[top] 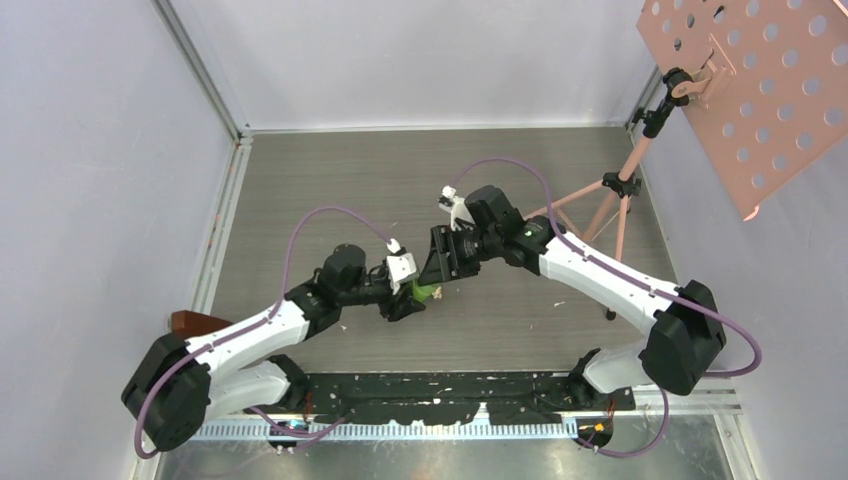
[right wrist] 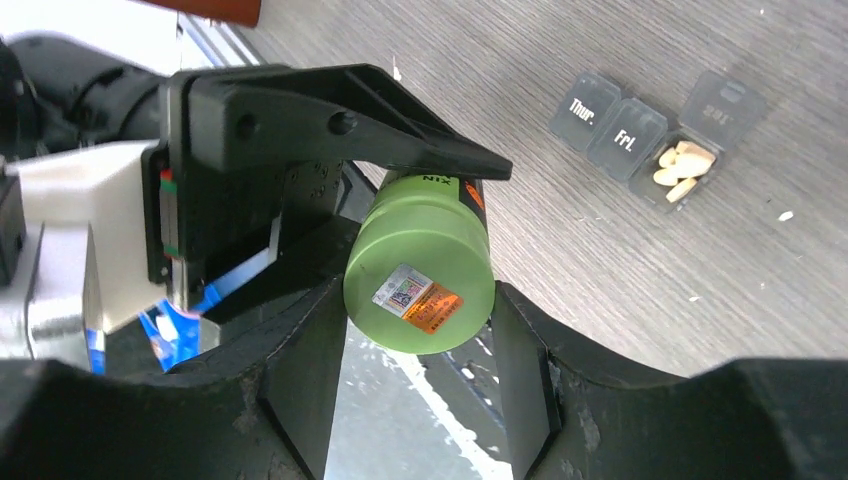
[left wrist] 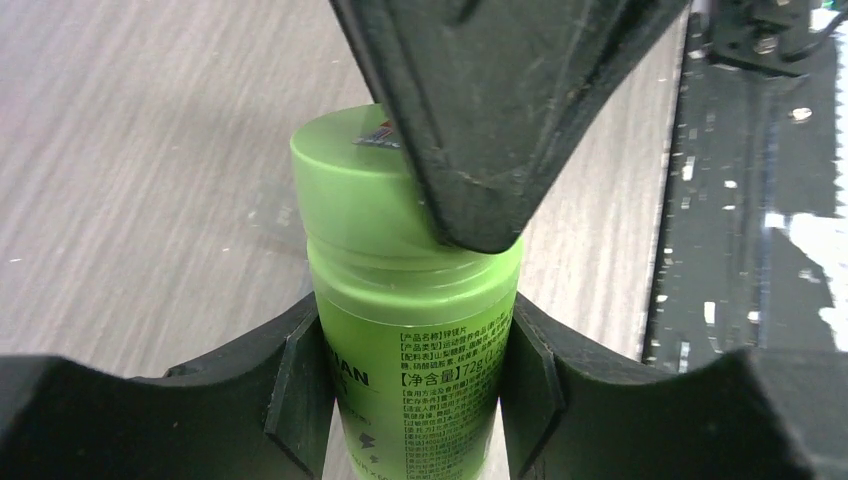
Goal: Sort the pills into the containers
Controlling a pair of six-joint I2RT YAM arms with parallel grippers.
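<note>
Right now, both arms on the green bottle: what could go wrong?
1. The left gripper clamps the green bottle high on its body while the right gripper straddles the cap; a twist may spin the whole bottle.
2. The pill organizer has one lid open with pills showing; a slip nearby could scatter them.

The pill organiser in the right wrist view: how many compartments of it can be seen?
3 on the pill organiser: the one marked Thur. at the left end, Fri. in the middle, and an open one holding pale pills at the right end. More may be hidden.
</note>
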